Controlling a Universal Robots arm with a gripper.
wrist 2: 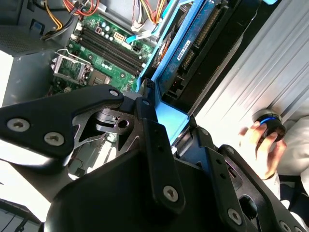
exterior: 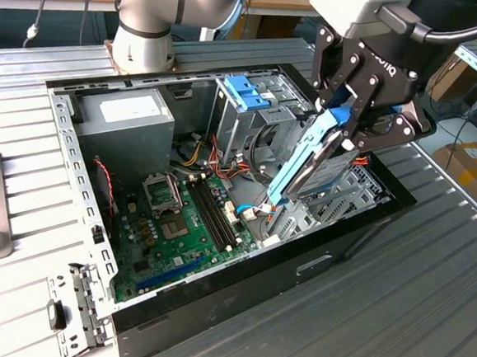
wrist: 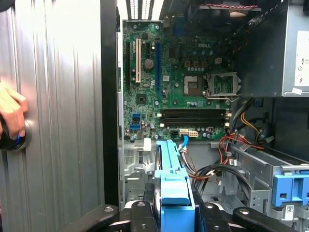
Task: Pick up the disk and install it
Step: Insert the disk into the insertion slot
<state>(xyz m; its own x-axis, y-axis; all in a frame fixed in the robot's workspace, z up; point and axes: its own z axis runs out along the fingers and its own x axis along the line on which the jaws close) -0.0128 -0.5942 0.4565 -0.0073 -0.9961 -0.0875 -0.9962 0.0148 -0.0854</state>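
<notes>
An open desktop computer case (exterior: 212,309) lies on its side on a ribbed metal worktop (exterior: 392,323), its green motherboard (exterior: 185,224) facing up. Above the case's end at the exterior view's right, the robot's black gripper (exterior: 348,125) is clamped on the disk (exterior: 316,164), a flat silver-grey hard drive framed by a blue plastic bracket. The disk hangs tilted, upper end in the jaws and lower end dipping into the case near the metal drive bay (exterior: 335,207), just beside the motherboard's edge; it is not yet seated. In the second wrist view the blue bracket (wrist 2: 170,118) sits between the fingers (wrist 2: 147,121), with the drive's darker underside (wrist 2: 188,53) running away toward the case. In the first wrist view the bracket (wrist: 173,186) points straight toward the bay floor below the board. The drive looks rigid and fairly dense for its size, probably heavy enough to pivot in a loose grasp, and sensitive to knocks. Its metal faces seem smooth and slippery, so the bracket edges near one end, as here, look like the surer hold. A person's hand (wrist: 12,113) rests on a round device on the worktop beside the case.
</notes>
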